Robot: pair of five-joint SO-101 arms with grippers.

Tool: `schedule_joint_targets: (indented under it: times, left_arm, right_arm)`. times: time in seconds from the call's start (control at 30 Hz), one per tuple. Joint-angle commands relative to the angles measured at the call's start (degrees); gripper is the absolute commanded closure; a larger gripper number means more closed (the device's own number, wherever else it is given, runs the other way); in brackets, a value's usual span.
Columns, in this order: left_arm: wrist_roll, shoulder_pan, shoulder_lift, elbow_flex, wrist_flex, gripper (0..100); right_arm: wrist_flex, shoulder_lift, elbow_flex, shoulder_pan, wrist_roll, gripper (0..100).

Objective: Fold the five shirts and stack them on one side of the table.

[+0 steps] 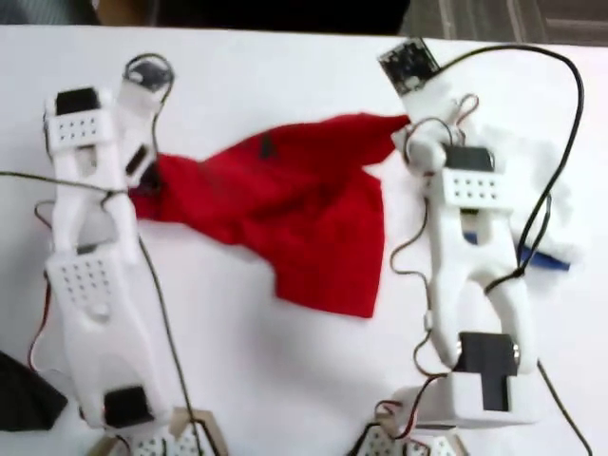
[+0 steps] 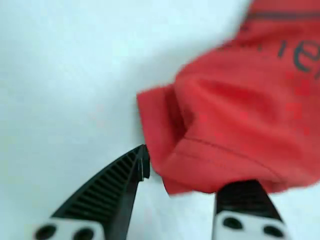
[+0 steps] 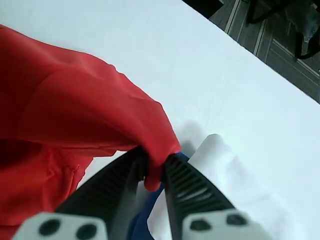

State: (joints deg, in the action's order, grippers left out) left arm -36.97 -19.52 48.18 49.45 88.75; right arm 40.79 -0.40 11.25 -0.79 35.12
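Pinching red shirt corner: right gripper | left gripper spread wide at sleeve | white cloth beside right

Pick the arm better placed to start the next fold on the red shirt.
Right. The right gripper is shut on a corner of the red shirt, so it can likely drag that corner over. The left gripper is open, with the shirt's edge lying unpinched in front of it.
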Motion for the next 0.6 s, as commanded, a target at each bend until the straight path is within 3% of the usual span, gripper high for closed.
schedule_joint_targets:
  times: [0.0,0.13,0.27,0.57]
  left_arm:
    - [4.57,0.79,0.70,2.86,-7.91,78]
    - [8.26,0.70,4.13,5.85,-10.73,78]
    - [11.60,0.44,4.75,12.00,-5.36,78]
    - [11.43,-0.53,4.75,24.48,-0.62,78]
  right_arm:
    - [-1.01,-0.31,-0.53,0.31,0.09,97.7]
    - [-1.01,-0.31,-0.53,0.40,0.09,97.7]
    - [-1.01,-0.31,-0.53,0.48,0.09,97.7]
    - [-1.01,-0.31,-0.53,0.40,0.09,97.7]
